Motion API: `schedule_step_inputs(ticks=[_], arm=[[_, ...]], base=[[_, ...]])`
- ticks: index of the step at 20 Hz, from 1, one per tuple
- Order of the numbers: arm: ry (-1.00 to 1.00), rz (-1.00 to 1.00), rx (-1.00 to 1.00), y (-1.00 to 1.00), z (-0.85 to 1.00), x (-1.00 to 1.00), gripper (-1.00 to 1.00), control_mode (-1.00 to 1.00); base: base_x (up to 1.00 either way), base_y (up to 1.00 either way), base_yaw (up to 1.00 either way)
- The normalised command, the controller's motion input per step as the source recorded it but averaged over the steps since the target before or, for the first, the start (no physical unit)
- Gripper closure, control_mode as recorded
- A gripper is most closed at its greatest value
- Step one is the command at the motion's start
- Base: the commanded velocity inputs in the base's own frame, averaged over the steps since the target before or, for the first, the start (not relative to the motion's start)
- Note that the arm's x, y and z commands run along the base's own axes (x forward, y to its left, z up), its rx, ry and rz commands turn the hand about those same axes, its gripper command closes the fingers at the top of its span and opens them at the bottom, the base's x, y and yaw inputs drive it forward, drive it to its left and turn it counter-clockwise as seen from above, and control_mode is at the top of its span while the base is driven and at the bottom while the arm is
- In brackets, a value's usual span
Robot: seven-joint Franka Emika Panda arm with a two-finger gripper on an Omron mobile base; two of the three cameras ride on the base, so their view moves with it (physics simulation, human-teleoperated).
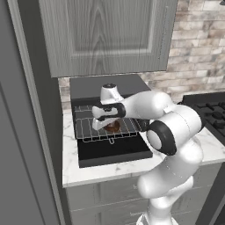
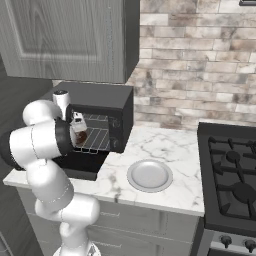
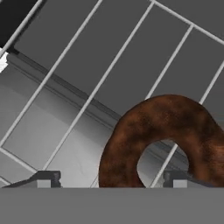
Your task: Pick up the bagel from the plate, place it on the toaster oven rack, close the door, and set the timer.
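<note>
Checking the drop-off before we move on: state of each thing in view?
bagel: lying on the rack, between the fingertips, not gripped
toaster oven rack: inside the oven
door: folded down, open
plate: empty, on the counter right of the oven
gripper: open, low over the rack

The marble counter (image 2: 165, 145) carries the toaster oven (image 2: 102, 107) and plate (image 2: 149, 176).

Brick wall (image 2: 200, 65); grey cabinets (image 1: 105, 35); marble counter (image 2: 165, 145).
</note>
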Motion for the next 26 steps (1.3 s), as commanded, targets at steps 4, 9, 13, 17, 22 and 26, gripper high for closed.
schedule_step_inputs(ticks=[4, 9, 13, 17, 22, 26], arm=[[-0.16, 0.00, 0.00, 0.00, 0.46, -0.32, -1.00, -1.00], [-0.14, -0.01, 0.00, 0.00, 0.36, -0.81, -1.00, -1.00], [-0.01, -0.09, 0.00, 0.00, 0.00, -1.00, -1.00, -1.00], [0.00, -0.15, 0.02, 0.00, 0.00, -0.73, -1.00, -1.00], [0.00, -0.19, 0.01, 0.00, 0.00, -0.12, -1.00, -1.00], [0.00, -0.17, 0.00, 0.00, 0.00, 0.01, -1.00, -1.00]], base=[[0.00, 0.00, 0.00], [0.00, 0.00, 0.00], [0.00, 0.00, 0.00], [0.00, 0.00, 0.00], [0.00, 0.00, 0.00], [0.00, 0.00, 0.00]])
